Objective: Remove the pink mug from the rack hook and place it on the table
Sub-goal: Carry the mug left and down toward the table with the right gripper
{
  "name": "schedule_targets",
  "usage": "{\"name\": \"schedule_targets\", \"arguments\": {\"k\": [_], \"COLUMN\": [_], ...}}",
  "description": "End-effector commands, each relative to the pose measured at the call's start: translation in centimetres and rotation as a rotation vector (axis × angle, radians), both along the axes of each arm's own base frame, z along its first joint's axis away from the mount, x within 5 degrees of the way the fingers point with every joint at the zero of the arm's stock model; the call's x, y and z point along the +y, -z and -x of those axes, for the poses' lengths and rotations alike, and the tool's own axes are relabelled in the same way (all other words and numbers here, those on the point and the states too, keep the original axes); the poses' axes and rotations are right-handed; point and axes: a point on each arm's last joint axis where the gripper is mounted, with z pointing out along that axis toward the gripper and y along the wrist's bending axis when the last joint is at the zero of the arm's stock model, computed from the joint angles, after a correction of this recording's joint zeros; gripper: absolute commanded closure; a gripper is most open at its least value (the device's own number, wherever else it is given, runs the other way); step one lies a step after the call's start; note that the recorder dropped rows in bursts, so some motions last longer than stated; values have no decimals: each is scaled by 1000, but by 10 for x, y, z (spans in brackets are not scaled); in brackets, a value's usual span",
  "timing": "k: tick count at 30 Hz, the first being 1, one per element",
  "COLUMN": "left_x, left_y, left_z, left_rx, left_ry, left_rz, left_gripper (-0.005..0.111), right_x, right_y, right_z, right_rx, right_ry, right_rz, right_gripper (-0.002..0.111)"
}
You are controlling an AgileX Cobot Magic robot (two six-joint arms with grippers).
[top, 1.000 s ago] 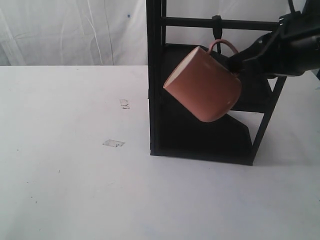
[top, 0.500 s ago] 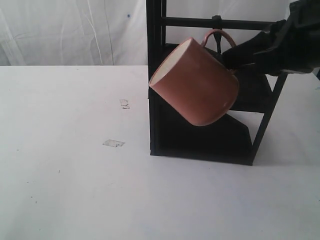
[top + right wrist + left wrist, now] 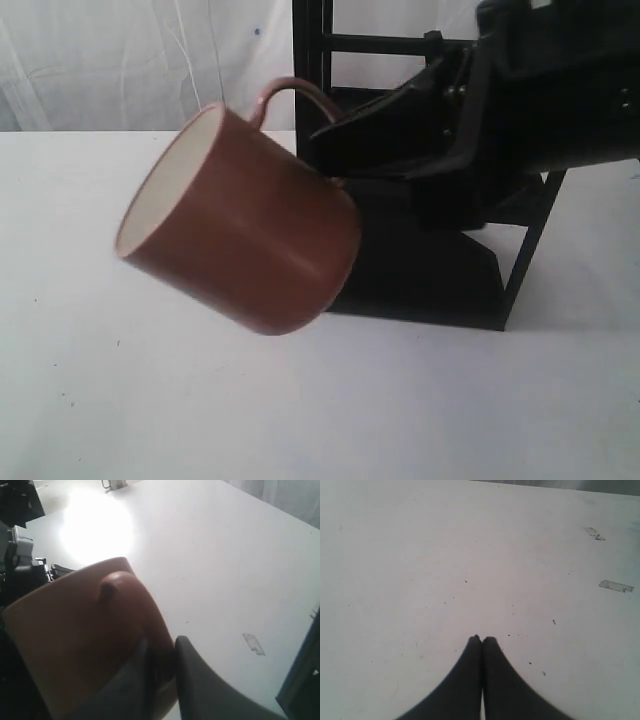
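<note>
The pink mug [image 3: 245, 235] hangs in the air, tilted, its cream inside facing left, well clear of the black rack [image 3: 420, 270] and above the white table [image 3: 120, 400]. My right gripper [image 3: 335, 150] is shut on the mug's handle; in the right wrist view the mug [image 3: 80, 635] fills the near side with the fingers [image 3: 192, 680] pinching its handle. The rack hook [image 3: 432, 40] on the top crossbar is bare. My left gripper [image 3: 481, 639] is shut with nothing in it, well above the table [image 3: 445, 555].
Bits of clear tape [image 3: 616, 585] lie on the tabletop. The rack's dark base panel [image 3: 440, 290] stands behind the mug at the right. White curtain backs the scene.
The mug has come off the hook and travelled left and toward the camera with my right gripper, now looking much larger. The left arm shows no earlier frame.
</note>
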Motion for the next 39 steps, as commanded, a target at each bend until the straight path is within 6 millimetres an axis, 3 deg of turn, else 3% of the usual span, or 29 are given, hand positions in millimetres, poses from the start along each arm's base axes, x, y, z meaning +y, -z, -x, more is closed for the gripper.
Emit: {"name": "schedule_targets", "arguments": {"k": [1,11,15,19,23,31,39], "left_x": [0,0,0,0,0,0,0], "left_y": [0,0,0,0,0,0,0], "left_z": [0,0,0,0,0,0,0], "left_rx": [-4,-4,-4,-4,-4,-4,-4], "left_ry": [3,3,3,3,3,3,3], "left_rz": [-4,-4,-4,-4,-4,-4,-4], "left_gripper": [107,107,107,107,107,107,107], "right_x": [27,76,87,95,103,127,134], "right_y": [0,30,49,65,68,74,109], "right_z": [4,16,6,-13,-22,-14,-15], "right_rx": [-14,-89,-75,-28,-16,-17,26], "right_ry": [8,-28,-31,115,227,248,408], "right_rz": [-72,-23,45,54,-19,-130,-428], "right_gripper": [108,108,108,108,108,108,108]}}
